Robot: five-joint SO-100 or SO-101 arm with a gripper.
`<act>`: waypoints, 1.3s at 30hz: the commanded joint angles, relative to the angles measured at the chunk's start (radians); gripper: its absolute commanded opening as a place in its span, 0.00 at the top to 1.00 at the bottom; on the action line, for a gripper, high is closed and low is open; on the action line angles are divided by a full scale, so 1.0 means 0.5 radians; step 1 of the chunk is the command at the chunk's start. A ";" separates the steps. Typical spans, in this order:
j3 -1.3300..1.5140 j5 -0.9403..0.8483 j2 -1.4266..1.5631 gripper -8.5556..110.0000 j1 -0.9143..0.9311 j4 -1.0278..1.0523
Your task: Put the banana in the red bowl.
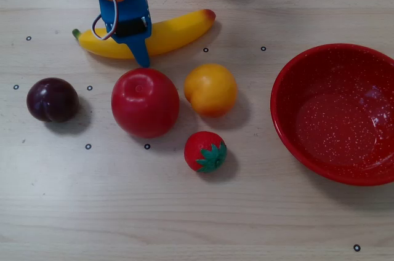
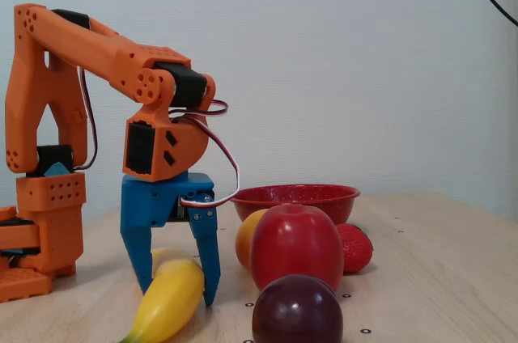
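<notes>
The yellow banana (image 1: pixel 175 30) lies on the table at the back left in the overhead view, green stem to the left, orange-red end to the right. My blue gripper (image 1: pixel 132 39) straddles its middle, fingers pressed to both sides, shut on it. From the fixed view, the banana (image 2: pixel 166 311) sits between the two blue fingers of the gripper (image 2: pixel 178 293), resting on the table. Over at the right edge of the overhead view, the red bowl (image 1: pixel 280 95) holds nothing; it stands to the right of the fruit (image 2: pixel 295 197).
A red apple (image 1: pixel 145 102) and a round orange fruit (image 1: pixel 210 89) sit just in front of the banana. A strawberry (image 1: pixel 205 151) lies nearer the front and a dark plum (image 1: pixel 52 99) at the left. The arm's orange base (image 2: pixel 40 230) stands behind.
</notes>
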 commanded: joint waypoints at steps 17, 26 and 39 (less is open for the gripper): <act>-0.454 -0.212 0.202 0.93 -0.015 0.660; -0.976 -0.402 0.215 0.93 0.071 1.058; -1.577 -0.804 0.304 0.93 0.531 1.261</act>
